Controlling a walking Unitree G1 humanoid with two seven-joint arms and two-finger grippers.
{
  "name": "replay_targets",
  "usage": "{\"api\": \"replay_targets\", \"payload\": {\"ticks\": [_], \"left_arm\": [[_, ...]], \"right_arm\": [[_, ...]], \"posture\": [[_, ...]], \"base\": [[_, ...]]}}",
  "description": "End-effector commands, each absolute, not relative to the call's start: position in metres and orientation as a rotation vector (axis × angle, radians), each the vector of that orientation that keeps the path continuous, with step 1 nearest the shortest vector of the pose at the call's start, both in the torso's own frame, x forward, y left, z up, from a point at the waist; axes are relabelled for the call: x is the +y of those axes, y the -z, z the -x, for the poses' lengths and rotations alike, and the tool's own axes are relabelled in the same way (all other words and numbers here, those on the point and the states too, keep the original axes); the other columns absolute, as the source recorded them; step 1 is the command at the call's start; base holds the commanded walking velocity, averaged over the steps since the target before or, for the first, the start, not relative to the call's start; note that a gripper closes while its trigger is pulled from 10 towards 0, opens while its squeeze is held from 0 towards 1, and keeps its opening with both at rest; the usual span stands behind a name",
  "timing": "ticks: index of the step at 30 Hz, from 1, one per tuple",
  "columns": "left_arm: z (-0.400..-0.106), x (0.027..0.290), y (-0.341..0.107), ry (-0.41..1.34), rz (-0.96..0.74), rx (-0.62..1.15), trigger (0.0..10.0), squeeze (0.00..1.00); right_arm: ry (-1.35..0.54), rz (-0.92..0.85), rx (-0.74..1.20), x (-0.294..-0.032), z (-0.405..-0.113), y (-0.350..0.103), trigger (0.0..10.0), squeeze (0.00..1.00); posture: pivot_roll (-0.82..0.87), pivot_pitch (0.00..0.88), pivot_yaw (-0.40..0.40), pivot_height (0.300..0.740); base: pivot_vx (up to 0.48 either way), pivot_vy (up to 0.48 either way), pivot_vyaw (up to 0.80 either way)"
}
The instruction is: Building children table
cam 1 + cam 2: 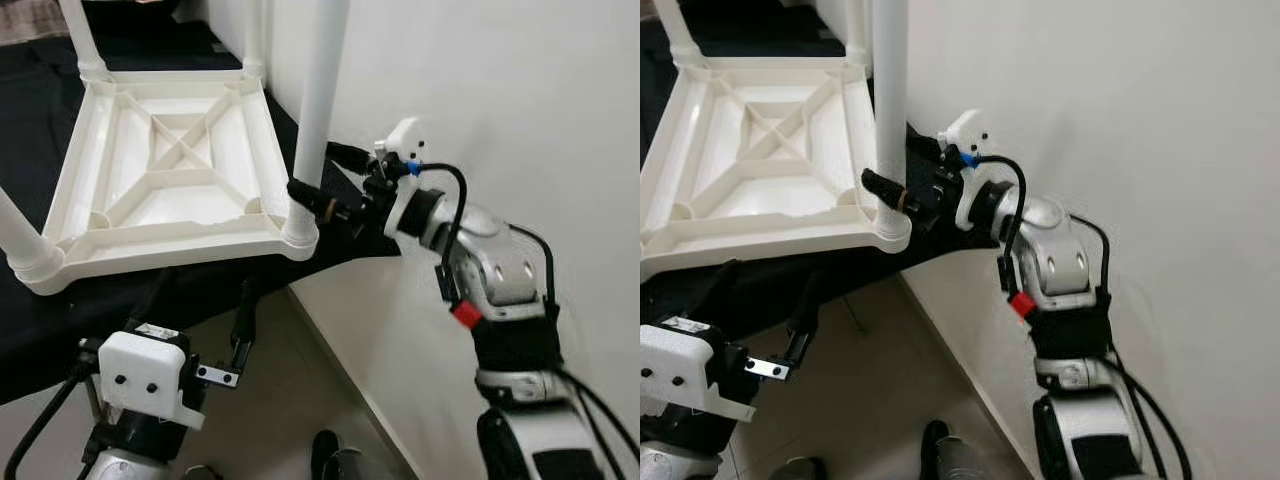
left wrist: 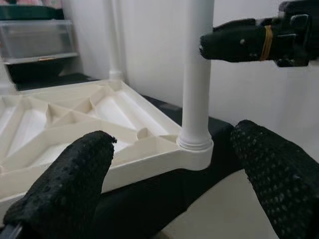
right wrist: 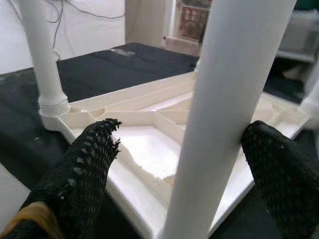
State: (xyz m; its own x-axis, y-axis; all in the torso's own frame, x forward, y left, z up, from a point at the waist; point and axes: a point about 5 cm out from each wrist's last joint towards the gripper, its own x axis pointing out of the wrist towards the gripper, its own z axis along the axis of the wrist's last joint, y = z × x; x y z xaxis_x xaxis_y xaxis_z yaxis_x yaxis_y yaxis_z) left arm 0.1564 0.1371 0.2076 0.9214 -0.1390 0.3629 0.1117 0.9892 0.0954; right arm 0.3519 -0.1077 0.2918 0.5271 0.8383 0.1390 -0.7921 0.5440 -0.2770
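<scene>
Left eye view: the white plastic table top [image 1: 170,170] lay upside down on a black-covered surface [image 1: 40,110], ribbed underside up, its near corner beside the white wall [image 1: 520,90]. Legs stood in the corner sockets; the near-right leg [image 1: 318,100] rose upright, long axis vertical, its foot seated in the corner socket [image 1: 299,232]. The right gripper [image 1: 325,195] reached in from the wall side, level with the lower part of that leg, and was the nearer of the two. In the right wrist view the leg [image 3: 227,109] stood between the two black fingers [image 3: 84,169], one finger touching it and the other apart from it, so the pincer was wide and not closed on anything. The left gripper [image 1: 200,305] hung above the level of the surface, fingers spread, pointing toward the same corner. Any closing or twisting move would probably turn on that vertical axis.
</scene>
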Motion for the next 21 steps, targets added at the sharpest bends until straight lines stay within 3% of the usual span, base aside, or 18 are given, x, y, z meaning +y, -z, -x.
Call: {"api": "replay_targets", "payload": {"ticks": [1, 7, 16, 21], "left_arm": [[-0.156, 0.135, -0.199, 0.136, -0.056, -0.314, 10.0, 0.00], [-0.158, 0.142, -0.186, 0.052, -0.043, -0.197, 10.0, 0.00], [-0.158, 0.145, -0.182, 0.037, -0.042, -0.160, 10.0, 0.00], [-0.159, 0.146, -0.181, 0.030, -0.046, -0.149, 10.0, 0.00]], "right_arm": [[-1.028, 0.205, -0.275, -0.099, -0.354, -0.290, 10.0, 0.00], [-1.046, 0.190, -0.272, -0.106, -0.357, -0.294, 10.0, 0.00], [-1.051, 0.169, -0.260, -0.119, -0.357, -0.278, 10.0, 0.00], [-1.075, 0.106, -0.308, -0.105, -0.359, -0.282, 10.0, 0.00]], "posture": [[0.13, 0.269, -0.132, 0.740], [0.13, 0.294, -0.138, 0.740], [0.12, 0.299, -0.118, 0.740], [0.13, 0.298, -0.115, 0.740]], "base": [[0.000, 0.000, 0.00], [0.000, 0.000, 0.00], [0.000, 0.000, 0.00], [0.000, 0.000, 0.00]]}}
